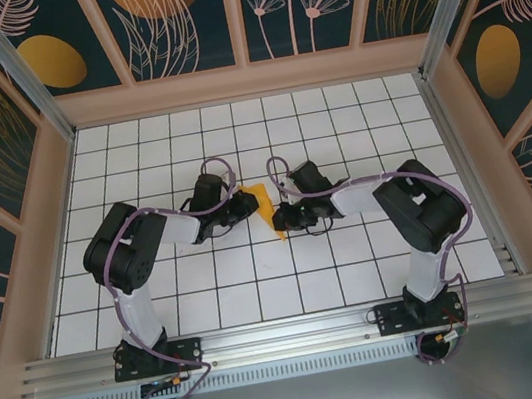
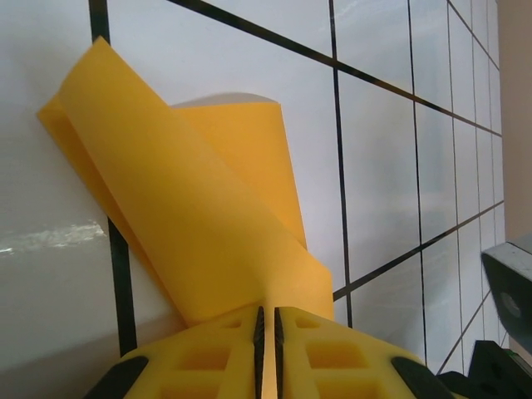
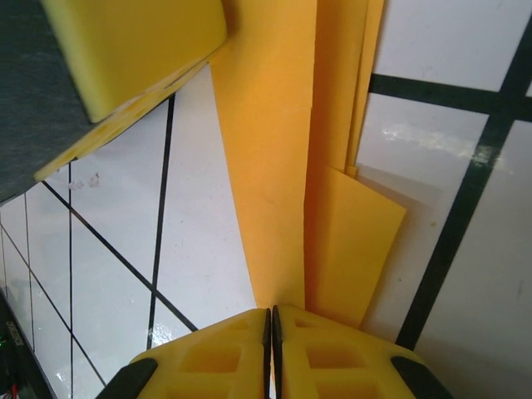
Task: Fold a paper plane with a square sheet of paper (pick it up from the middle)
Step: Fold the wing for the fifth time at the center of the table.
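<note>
A white table (image 1: 260, 291) with a black grid. Near its middle is a folded orange-yellow paper (image 1: 263, 207) in pointed layers, between two grippers. The left gripper (image 2: 268, 320) is closing on one end and the right gripper (image 3: 272, 320) pinches the other.

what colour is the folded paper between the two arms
The paper is plain orange-yellow, with no print; the left wrist view shows it best.

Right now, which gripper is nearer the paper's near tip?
Right. The right gripper pinches the paper just behind that tip, from its right side. The left gripper is closing on it farther back, from its left.
</note>
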